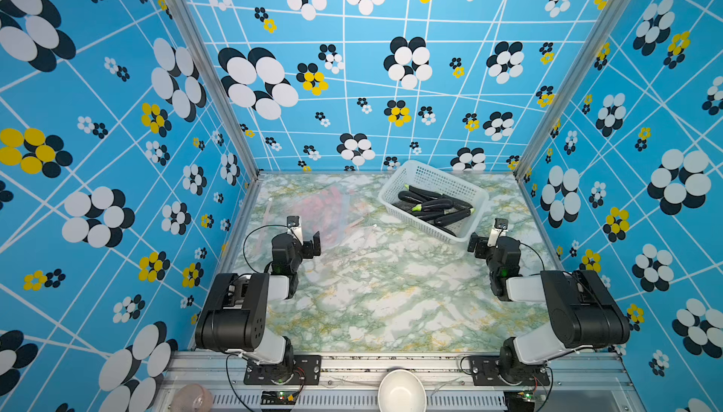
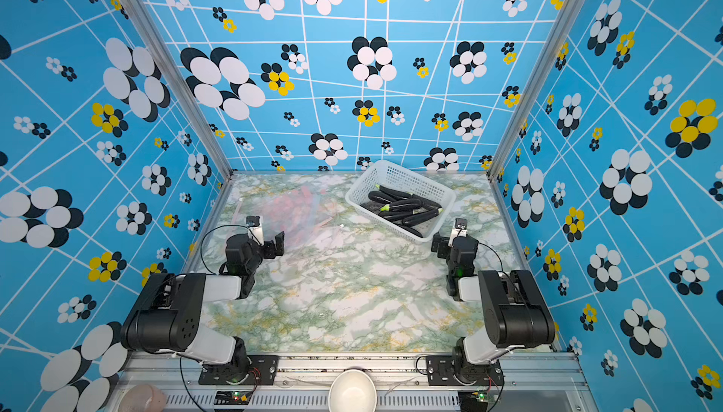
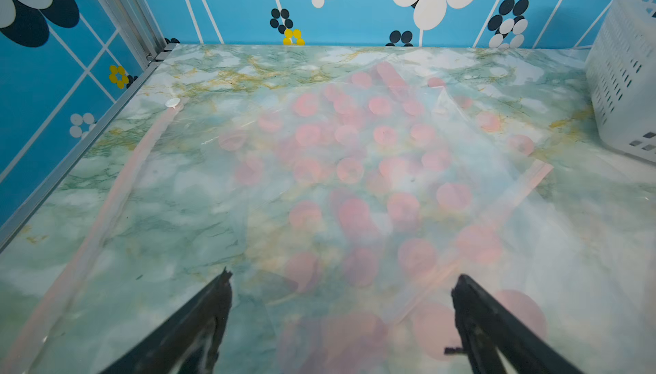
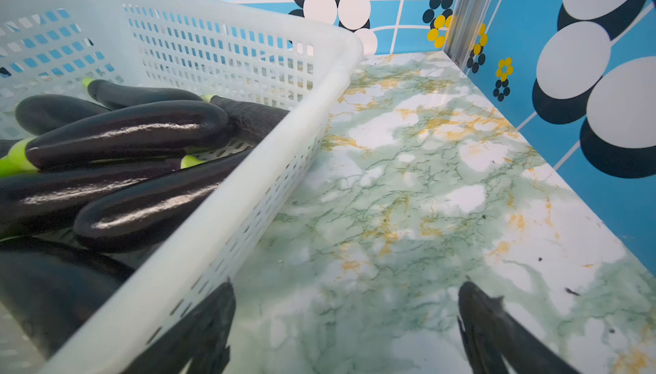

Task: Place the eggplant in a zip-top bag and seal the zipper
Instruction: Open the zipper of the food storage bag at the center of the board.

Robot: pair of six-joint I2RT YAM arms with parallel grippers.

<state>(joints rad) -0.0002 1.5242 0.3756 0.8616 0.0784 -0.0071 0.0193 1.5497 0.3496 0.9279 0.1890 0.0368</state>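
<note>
Robot lab test booth, set up for recording. The back wall (image 1: 371, 77), left wall (image 1: 98, 163) and right wall (image 1: 645, 163) were flat panels printed with blue flower patterns. Bare aluminium posts (image 1: 203, 69) held them at the far corners. The table (image 1: 391, 292) wore green marble-look film. The left arm (image 1: 234, 312) and right arm (image 1: 579, 308) were bolted on black plates (image 1: 311, 367) to an aluminium rail (image 1: 391, 361) along the near edge. Loose cables (image 1: 244, 249) and a small circuit board (image 1: 279, 395) were exposed. Staged props sat at the far end: a white plastic basket (image 1: 430, 175) of eggplants (image 1: 434, 205), with a clear bag (image 1: 324, 210) flat to its left.
</note>
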